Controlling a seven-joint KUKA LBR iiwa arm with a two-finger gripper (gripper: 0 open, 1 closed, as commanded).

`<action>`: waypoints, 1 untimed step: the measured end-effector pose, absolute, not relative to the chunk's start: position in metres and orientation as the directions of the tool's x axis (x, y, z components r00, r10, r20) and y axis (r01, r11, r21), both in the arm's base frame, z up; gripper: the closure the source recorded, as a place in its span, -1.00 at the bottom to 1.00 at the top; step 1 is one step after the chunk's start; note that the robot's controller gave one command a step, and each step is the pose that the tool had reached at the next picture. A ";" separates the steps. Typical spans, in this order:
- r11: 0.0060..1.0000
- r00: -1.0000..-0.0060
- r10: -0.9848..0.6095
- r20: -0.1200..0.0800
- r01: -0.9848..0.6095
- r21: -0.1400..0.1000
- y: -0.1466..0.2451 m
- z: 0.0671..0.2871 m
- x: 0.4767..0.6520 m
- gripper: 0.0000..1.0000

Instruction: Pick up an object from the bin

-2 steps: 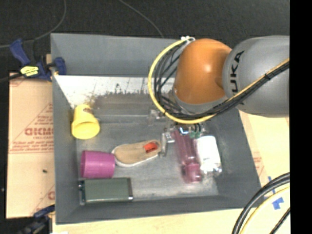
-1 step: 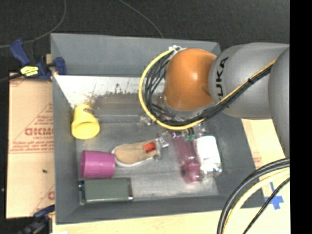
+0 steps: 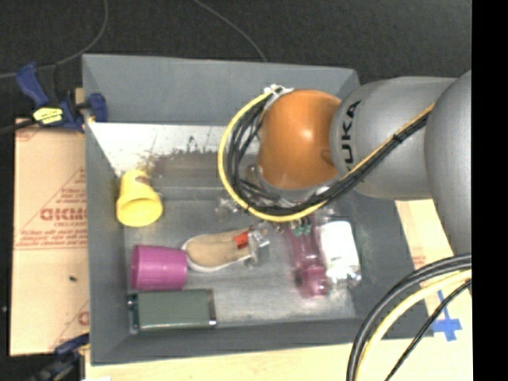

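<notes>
My gripper (image 3: pixel 255 243) hangs under the arm's orange wrist cover, near the middle of the bin. It is down at the right end of a tan, shoe-shaped thing with a white sole (image 3: pixel 213 253), which lies flat on the floor. A small red patch shows where the two meet. Just to the right lies a translucent pink bottle (image 3: pixel 306 265), with a white object (image 3: pixel 341 252) against its right side. A purple cup (image 3: pixel 158 267) lies on its side left of the tan thing.
A yellow cup (image 3: pixel 138 201) lies on its side by the left wall. A grey-green rectangular block (image 3: pixel 171 309) rests along the front wall. The arm and its cables hide the right back part of the bin.
</notes>
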State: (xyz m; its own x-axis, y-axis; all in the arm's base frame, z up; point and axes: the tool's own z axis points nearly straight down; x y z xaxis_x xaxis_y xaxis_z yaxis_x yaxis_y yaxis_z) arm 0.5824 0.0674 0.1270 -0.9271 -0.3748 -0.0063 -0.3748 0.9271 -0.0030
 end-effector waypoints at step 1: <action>0.748 -0.748 -0.663 -0.007 -0.663 -0.006 0.079 0.084 0.588 -1.00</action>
State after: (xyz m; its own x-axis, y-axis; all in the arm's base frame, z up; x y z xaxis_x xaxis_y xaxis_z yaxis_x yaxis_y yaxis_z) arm 0.5877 0.0787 0.0844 -0.7482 -0.6634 -0.0069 -0.6634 0.7482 -0.0056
